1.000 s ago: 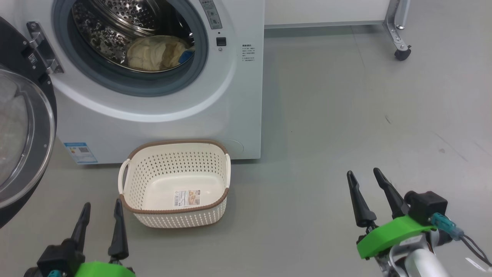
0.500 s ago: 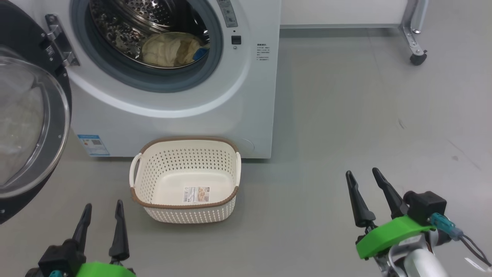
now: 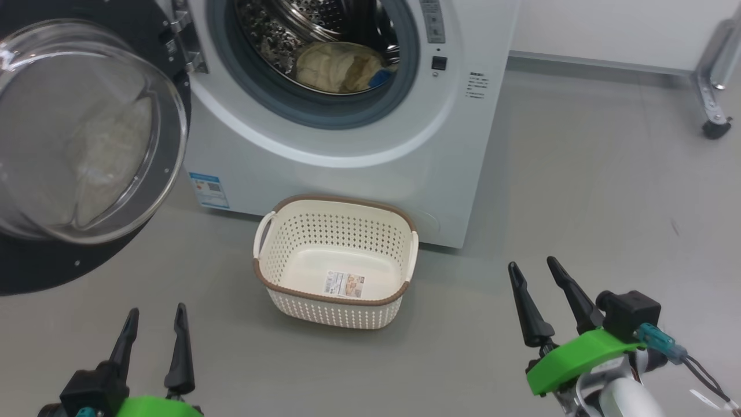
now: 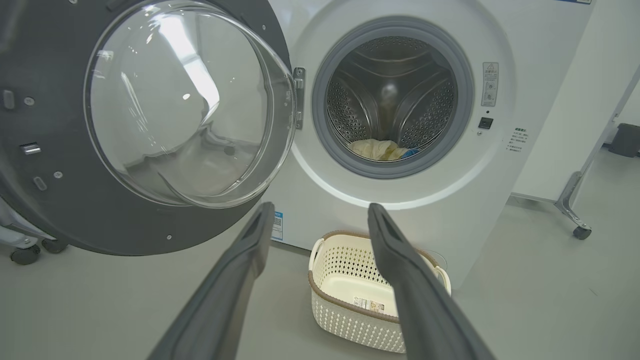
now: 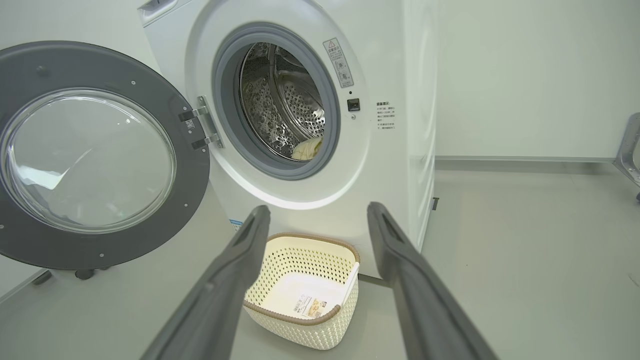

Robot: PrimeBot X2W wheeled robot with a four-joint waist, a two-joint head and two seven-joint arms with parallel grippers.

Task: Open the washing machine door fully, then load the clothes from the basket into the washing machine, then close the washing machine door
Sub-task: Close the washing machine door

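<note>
The white washing machine (image 3: 359, 156) (image 4: 450, 210) (image 5: 400, 150) stands open, its black-rimmed glass door (image 3: 87, 133) (image 4: 185, 105) (image 5: 90, 160) swung wide to the left. Pale yellow clothes (image 3: 338, 66) (image 4: 375, 148) (image 5: 306, 148) with a blue piece lie in the steel drum. In front of the machine, the cream basket (image 3: 301, 237) (image 4: 345, 305) (image 5: 290, 260) sits on the floor with just a sticker inside. My left gripper (image 3: 153, 311) (image 4: 317, 212) is open at the lower left, short of the basket. My right gripper (image 3: 531, 265) (image 5: 317, 212) is open at the lower right, holding nothing.
Grey floor (image 3: 579, 202) stretches to the right of the machine. A metal frame leg with a black caster (image 3: 715, 127) (image 4: 582, 232) stands at the far right by the white wall. Small casters (image 4: 25, 254) show under the door at the left.
The head camera has turned left, so machine, door and basket have slid rightward in the picture. Both grippers stay open in about the same pose.
</note>
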